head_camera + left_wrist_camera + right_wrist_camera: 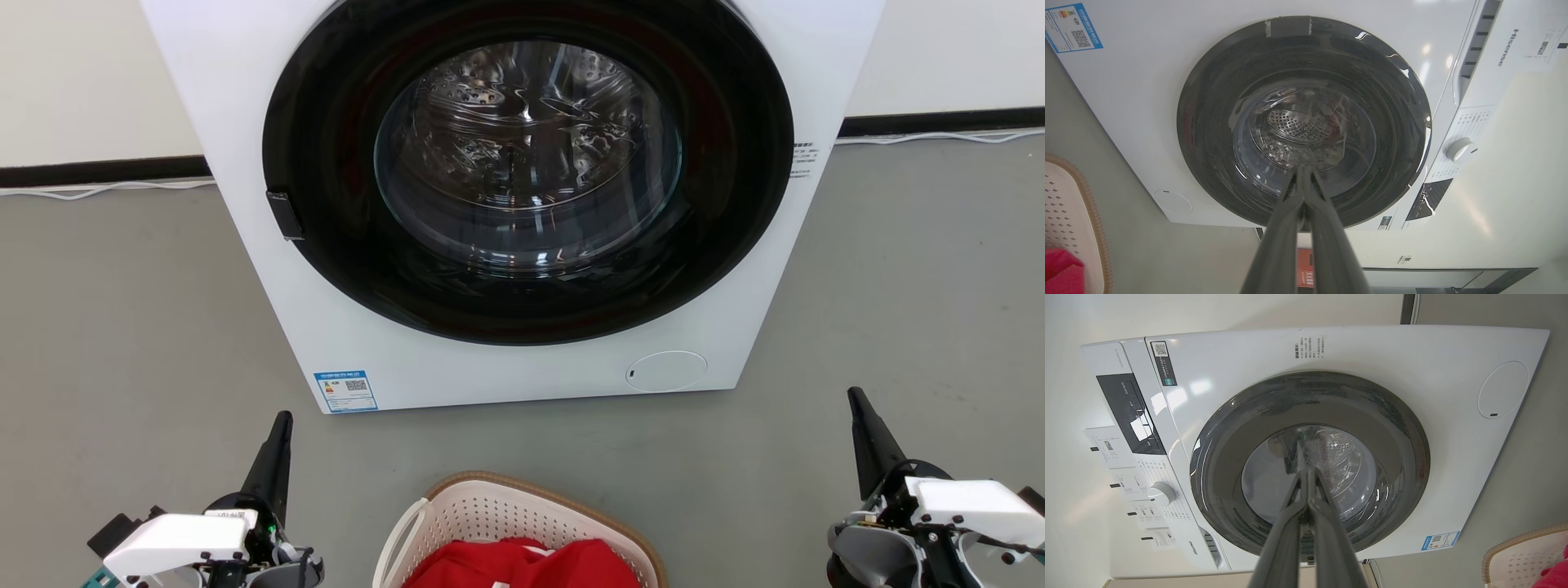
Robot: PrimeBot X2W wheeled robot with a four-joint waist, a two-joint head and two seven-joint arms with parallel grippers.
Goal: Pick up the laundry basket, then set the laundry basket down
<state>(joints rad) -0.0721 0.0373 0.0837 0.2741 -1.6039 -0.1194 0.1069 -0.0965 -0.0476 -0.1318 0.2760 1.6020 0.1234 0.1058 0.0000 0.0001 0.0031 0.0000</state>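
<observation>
Listing runs left to right across the floor (122, 327).

1. left gripper (282, 423): fingers pressed tight together, nothing held. It is placed low at the left and pointed toward the washing machine (490, 371).

2. laundry basket (498, 514): set on the floor between the two grippers, in front of the machine and apart from it. It lies to the right of the left gripper and to the left of the right one, and the left gripper is judged the nearer. A white handle (402, 535) is seen on the basket's left side. The long axis cannot be told, as the near part is cut off. A red cloth (531, 567) is heaped inside.

3. right gripper (857, 407): likewise closed tight and empty, well apart from the basket.

4. Behind: the machine's round door (526, 155) is shut. A white cable (82, 192) is laid along the foot of the wall.

Note: the fingers would need to be parted and swung inward to the basket's sides. Nothing is found lying between. The machine front is to be kept clear of during the lift.
</observation>
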